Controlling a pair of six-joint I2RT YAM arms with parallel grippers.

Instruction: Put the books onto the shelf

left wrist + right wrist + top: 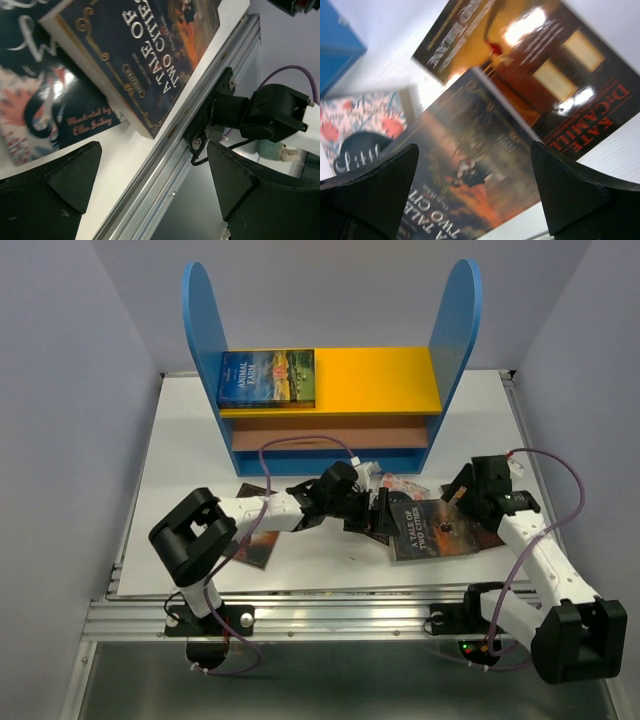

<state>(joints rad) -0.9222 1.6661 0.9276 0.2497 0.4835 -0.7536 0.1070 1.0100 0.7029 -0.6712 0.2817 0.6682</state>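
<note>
Found the left gripper (372,512) and the right gripper (462,490) both spread wide and pinching nothing, low over the loose books near the front edge of the table (320,565). Noted the Tale of Two Cities paperback (440,532) lying flat between them, topmost of that pile, long axis roughly along the front edge, top of the cover toward the left arm. Saw it overlapping a floral paperback (22,112) on the left-arm side and a brown Kate DiCamillo paperback (560,70) on the right-arm side, so resting slightly raised rather than flush on the table. Judged the left gripper marginally the nearer: just beside the short edge, with a corner of the cover pointing toward its fingers in the left wrist view. Placed the right gripper above the back right corner, looking down on the cover. Counted one Animal Farm paperback (266,378) already flat on the yellow top board, at the left end of the shelf (385,380) standing by the back edge, well apart from the pile. Spotted more paperbacks (255,548) partly hidden under the left arm.
</note>
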